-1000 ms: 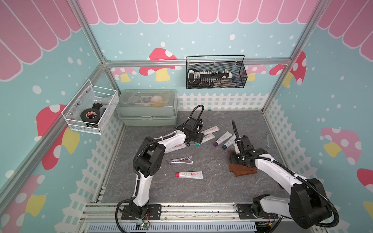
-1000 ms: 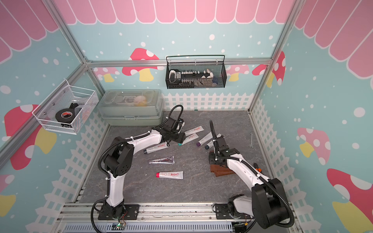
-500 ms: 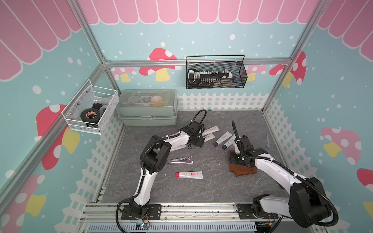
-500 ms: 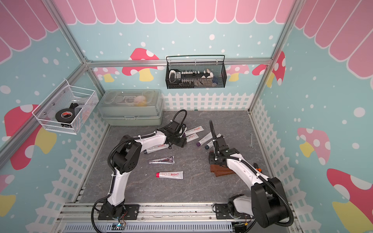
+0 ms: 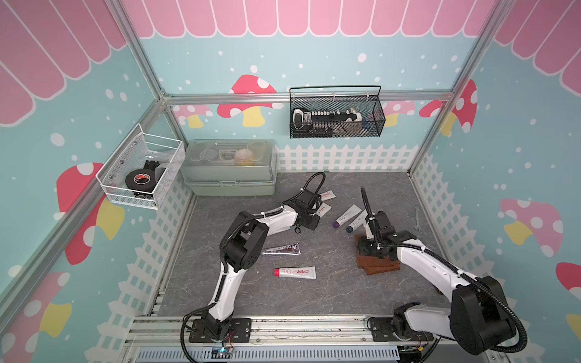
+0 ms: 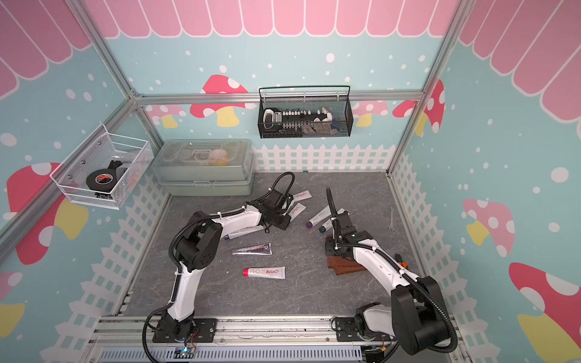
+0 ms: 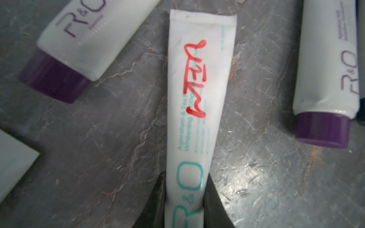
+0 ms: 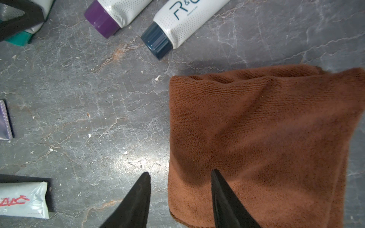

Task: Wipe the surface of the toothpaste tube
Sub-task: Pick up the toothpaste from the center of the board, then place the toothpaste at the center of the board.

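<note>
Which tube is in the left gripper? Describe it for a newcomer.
Right of the green box at the back lies a cluster of white tubes. The target tube has teal lettering and a red scribble; unlike the scribbled tube behind it, the left gripper is shut on it.

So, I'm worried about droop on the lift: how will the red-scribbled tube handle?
Probably light: the toothpaste tube looks flattened toward its crimp. Its free end may sag, since the left end effector pinches only one end. Rolling unlikely.
</note>
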Controlling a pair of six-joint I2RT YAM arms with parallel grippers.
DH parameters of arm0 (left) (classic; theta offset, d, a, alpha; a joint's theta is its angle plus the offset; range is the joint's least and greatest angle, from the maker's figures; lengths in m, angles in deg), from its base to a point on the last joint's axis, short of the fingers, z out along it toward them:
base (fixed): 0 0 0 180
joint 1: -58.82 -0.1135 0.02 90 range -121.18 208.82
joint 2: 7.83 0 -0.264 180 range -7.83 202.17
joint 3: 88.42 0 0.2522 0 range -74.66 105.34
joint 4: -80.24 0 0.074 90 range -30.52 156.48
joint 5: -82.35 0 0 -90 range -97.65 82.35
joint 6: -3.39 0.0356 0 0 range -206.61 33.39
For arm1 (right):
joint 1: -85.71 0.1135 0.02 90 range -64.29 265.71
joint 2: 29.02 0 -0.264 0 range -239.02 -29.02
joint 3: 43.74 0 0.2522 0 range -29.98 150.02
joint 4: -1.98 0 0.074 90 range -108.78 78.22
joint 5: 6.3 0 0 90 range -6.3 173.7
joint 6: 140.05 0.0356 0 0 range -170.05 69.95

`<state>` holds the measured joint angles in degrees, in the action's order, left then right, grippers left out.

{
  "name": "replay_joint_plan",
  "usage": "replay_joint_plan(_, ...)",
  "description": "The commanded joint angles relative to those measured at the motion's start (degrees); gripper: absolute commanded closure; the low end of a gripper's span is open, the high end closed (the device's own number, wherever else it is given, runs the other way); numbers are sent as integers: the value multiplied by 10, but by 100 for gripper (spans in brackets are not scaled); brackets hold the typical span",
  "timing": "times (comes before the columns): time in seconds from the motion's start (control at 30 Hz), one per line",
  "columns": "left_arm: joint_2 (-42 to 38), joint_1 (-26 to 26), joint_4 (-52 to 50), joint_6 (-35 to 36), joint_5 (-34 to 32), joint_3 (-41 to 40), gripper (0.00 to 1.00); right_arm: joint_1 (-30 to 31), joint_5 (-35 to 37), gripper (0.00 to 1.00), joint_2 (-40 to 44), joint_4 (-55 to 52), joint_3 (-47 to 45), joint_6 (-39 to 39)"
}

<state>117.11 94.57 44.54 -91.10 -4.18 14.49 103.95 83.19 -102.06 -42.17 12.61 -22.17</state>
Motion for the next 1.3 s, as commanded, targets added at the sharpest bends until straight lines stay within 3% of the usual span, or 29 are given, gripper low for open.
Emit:
replay_joint_plan(0.0,-47,-1,18,-16,8,-46,87,-2,1,50,0,-3,-7,-5)
replay_joint_plan(0.27,-181,12,66,-43,36,-138,87,-2,0,51,-3,-4,-7,-5)
replay_joint_plan(0.6,-267,99,79,-57,6,-220,86,-2,10,51,-2,-5,-7,-2)
replay_joint_plan(0.83,-262,152,105,-73,-4,-259,86,-2,27,51,10,-9,-8,1)
replay_joint_plan(1.03,-214,196,131,-84,2,-261,85,-2,33,52,15,-9,-10,6)
replay_joint_plan(1.27,-179,221,128,-83,-11,-257,85,-2,32,55,7,-12,6,10)
